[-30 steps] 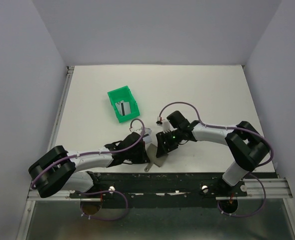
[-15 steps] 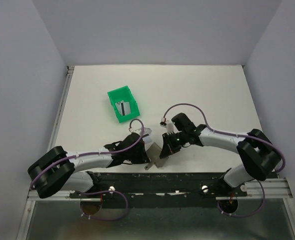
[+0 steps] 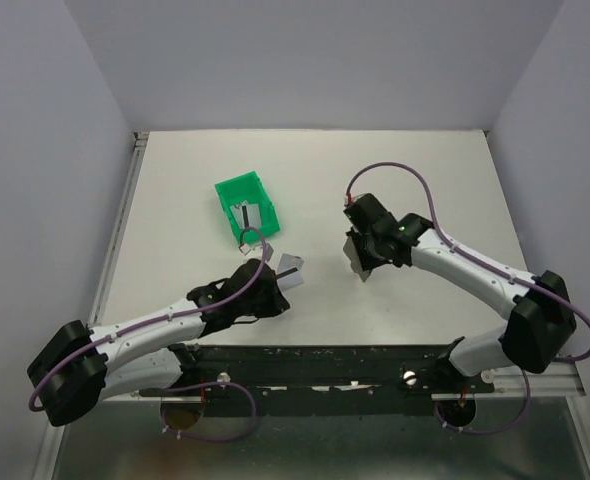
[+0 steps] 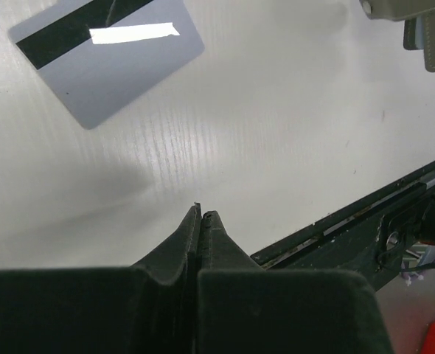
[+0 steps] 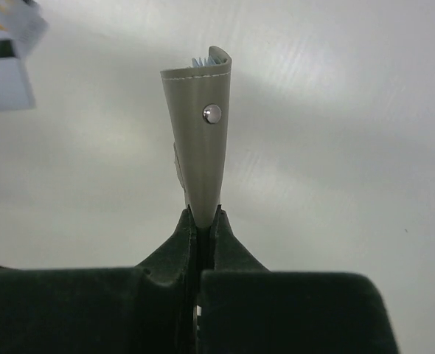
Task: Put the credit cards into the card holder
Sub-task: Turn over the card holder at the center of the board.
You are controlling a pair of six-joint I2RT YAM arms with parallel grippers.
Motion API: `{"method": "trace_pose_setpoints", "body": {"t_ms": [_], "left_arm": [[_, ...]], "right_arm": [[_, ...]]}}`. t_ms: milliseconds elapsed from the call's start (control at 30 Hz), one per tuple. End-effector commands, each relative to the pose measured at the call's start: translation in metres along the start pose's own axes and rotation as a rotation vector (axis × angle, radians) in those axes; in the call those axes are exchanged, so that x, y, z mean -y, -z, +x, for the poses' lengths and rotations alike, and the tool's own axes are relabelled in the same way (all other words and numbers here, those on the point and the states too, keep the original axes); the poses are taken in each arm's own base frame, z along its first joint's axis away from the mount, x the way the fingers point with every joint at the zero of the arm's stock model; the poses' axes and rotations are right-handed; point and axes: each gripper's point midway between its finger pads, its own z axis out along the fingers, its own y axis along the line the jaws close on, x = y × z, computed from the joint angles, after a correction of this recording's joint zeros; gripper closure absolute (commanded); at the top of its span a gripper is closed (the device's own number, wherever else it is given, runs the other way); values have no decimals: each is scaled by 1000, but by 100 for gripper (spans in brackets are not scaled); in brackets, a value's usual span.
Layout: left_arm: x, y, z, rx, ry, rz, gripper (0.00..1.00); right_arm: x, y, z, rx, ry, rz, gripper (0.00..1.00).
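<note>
We saw a smooth white table (image 3: 425,180) and a green moulded plastic bin (image 3: 233,190) with one credit card (image 3: 247,215) inside. Near the table's middle, the right gripper (image 5: 201,218) was clamped on the folded, stitched grey-brown card holder (image 5: 201,140). The left gripper (image 4: 200,215) was pressed together, empty, near a flat silver striped card (image 4: 107,55). A second earlier, the holder lay by the front edge.

The grey-brown card holder (image 5: 197,147), folded with its round snap showing, is pinched by one edge in the jaws of the right gripper (image 5: 200,215), one silver-grey, dark-striped credit card (image 4: 107,63) lies flat on the counter (image 3: 425,180), and a second card (image 3: 247,216) sits inside the green bin (image 3: 237,188).
</note>
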Motion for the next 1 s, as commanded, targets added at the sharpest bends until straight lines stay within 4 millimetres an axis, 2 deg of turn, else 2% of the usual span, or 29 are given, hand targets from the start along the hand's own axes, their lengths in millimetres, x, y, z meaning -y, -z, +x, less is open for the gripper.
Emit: {"method": "trace_pose_setpoints", "body": {"t_ms": [0,67,200,233,333,467,533,600,667,733,800,933,967], "left_arm": [[-9,3,-4,21,8,-43,100],[-12,2,0,12,15,-45,100],[-14,2,2,9,18,-47,100],[-14,2,2,9,16,-49,100],[-15,2,2,11,18,-54,100],[-15,1,2,9,22,-54,100],[-17,-1,4,1,20,-60,100],[-16,-2,4,0,19,-59,100],[-15,-3,4,-1,17,-58,100],[-11,-4,1,4,16,-48,100],[-6,-6,-2,10,11,-34,100],[14,-8,-14,15,-38,4,100],[16,-9,-16,14,-47,5,100]], "right_arm": [[36,-14,47,-188,102,285,94],[29,-21,53,-211,142,318,93],[1,-26,54,-200,188,287,88],[-7,-27,54,-193,190,263,85],[-29,-25,55,-177,165,171,66],[-67,-20,64,-166,91,-71,55],[-90,-13,60,-116,71,-216,49],[-108,2,56,-62,65,-357,44],[-115,17,46,21,52,-439,41],[-106,24,36,82,12,-435,40],[-83,21,28,113,-62,-364,43],[-9,4,32,61,-259,-72,58],[4,1,35,41,-299,-29,62]]}}
